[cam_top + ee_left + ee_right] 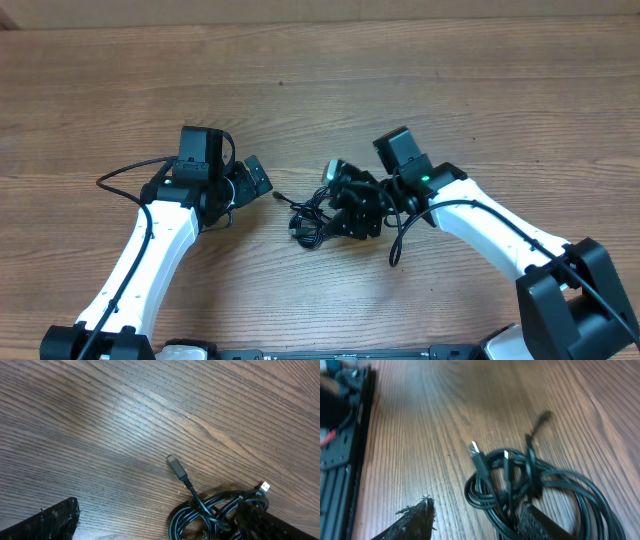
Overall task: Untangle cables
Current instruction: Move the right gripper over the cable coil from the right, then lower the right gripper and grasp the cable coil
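Observation:
The cables [312,222] lie as a small black knotted bundle on the wooden table between my two arms. In the left wrist view the cables [210,510] sit close to the right finger [270,525], with one plug [175,466] pointing away from the knot. My left gripper [160,505] is wide open and holds nothing; seen from overhead, this left gripper [247,193] stands just left of the bundle. My right gripper [477,505] is low over the cables [520,480]. Its jaws are partly apart, with strands below them. The right finger [545,525] hovers above the loops.
A black frame [342,445] with wiring runs along the left edge of the right wrist view. Bare wooden tabletop [320,90] stretches behind the arms. The arms' own thicker cables [125,175] loop beside them.

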Robot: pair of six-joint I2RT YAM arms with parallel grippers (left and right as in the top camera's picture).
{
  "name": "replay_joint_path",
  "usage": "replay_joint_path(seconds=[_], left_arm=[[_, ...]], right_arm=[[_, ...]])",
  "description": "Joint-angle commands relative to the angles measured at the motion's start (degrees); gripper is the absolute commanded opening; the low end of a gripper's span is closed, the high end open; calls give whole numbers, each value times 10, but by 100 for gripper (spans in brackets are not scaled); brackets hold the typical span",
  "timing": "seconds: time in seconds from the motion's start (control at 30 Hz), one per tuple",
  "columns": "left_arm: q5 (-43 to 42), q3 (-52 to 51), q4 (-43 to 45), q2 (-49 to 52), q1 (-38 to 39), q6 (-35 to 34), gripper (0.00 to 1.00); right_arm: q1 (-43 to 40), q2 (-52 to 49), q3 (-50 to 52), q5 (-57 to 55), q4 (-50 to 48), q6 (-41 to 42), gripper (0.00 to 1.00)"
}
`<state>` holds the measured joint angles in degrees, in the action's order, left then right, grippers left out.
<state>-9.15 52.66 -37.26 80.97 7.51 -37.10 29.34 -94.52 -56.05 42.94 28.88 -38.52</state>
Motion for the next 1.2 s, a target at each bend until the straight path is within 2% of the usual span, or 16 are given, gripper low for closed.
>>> replay_joint_path(seconds=[0.0,0.3,0.63,0.9,1.0,1.07,1.17], left_arm=[[7,11,-3,3,0,12,100],[8,11,-4,3,0,11,100],[8,11,-4,3,0,12,100],[8,11,-4,3,0,12,100],[8,11,-4,3,0,11,100],[8,11,-4,3,0,11,100],[8,11,-4,3,0,11,100]], right_arm=[[16,-1,-2,-23,-19,-83,54],[21,-23,6,-53,-56,-83,55],[22,-73,6,-78,-86,-83,41],[22,-82,6,-97,-113,-83,39],[22,-87,6,-110,-125,-83,30],[22,-87,6,-110,-131,-83,4],[22,-87,6,-110,-137,-83,4]])
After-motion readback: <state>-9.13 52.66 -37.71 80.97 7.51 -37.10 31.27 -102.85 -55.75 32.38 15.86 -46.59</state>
